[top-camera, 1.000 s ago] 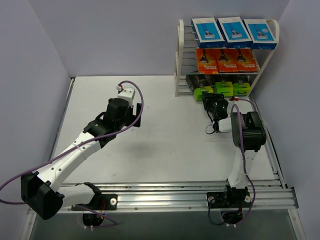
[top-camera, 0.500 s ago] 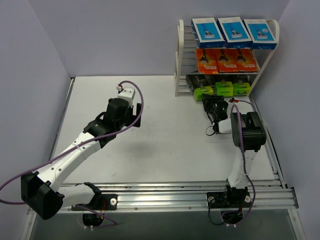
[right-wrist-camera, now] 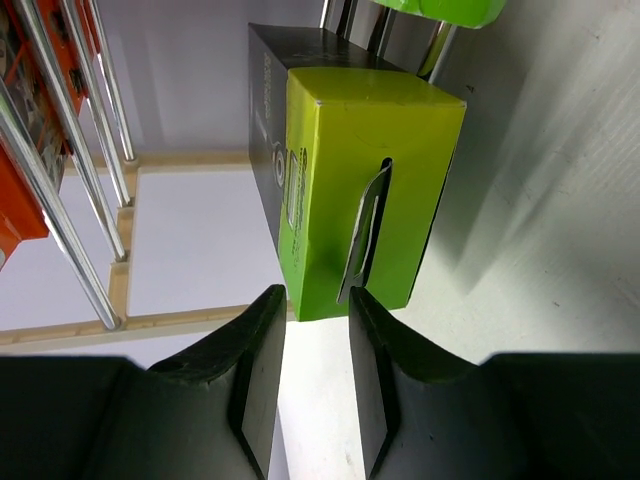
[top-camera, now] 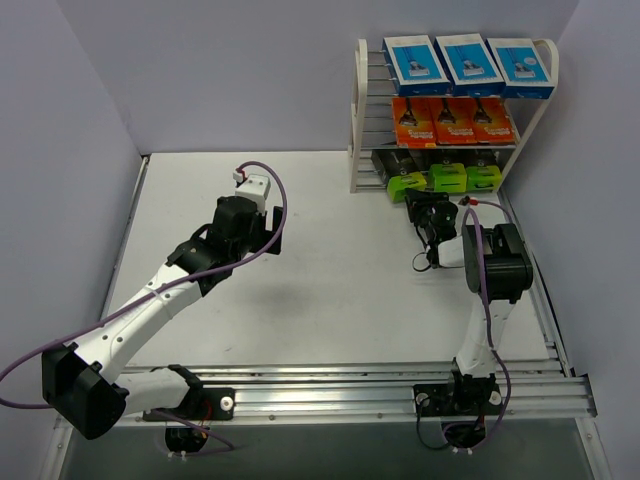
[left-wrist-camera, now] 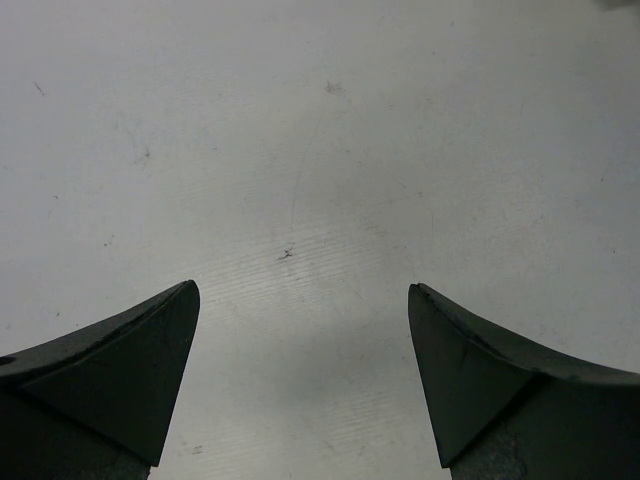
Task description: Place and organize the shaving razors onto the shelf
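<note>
Left gripper (left-wrist-camera: 302,295) jaws spread wide over the counter (left-wrist-camera: 320,120), right gripper (right-wrist-camera: 315,300) jaws narrowly apart, gripping nothing, just before a lime-ended razor pack (right-wrist-camera: 340,170) on the shelf (top-camera: 357,110) bottom tier (nine shelved in all).

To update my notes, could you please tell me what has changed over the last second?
The right gripper drew back slightly from the shelf, its jaws narrowing and holding nothing. The left gripper, wide open, and the razor packs stayed put.

Top: we look down from behind, whole table (top-camera: 330,260).
Left wrist: close over table.
Right wrist: close at shelf (right-wrist-camera: 60,331), shared with top.
</note>
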Motion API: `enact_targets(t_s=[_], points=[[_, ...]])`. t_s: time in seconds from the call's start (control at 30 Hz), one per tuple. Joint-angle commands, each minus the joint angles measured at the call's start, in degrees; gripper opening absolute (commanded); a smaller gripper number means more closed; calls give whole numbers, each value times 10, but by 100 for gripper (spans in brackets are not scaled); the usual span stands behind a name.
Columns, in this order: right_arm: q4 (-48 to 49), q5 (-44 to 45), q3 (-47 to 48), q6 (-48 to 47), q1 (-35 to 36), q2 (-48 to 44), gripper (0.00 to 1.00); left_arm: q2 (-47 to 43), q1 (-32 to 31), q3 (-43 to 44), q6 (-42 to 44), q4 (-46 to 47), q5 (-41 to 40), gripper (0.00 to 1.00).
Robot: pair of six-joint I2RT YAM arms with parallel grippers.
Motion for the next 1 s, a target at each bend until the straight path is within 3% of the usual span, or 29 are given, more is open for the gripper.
enact_targets(t_s=[0.0, 0.97], points=[[29, -5, 7, -3, -5, 13, 27, -10, -2, 18, 3, 9, -2, 94], [20, -24, 56, -2, -9, 55, 26, -8, -4, 21, 7, 6, -11, 94]])
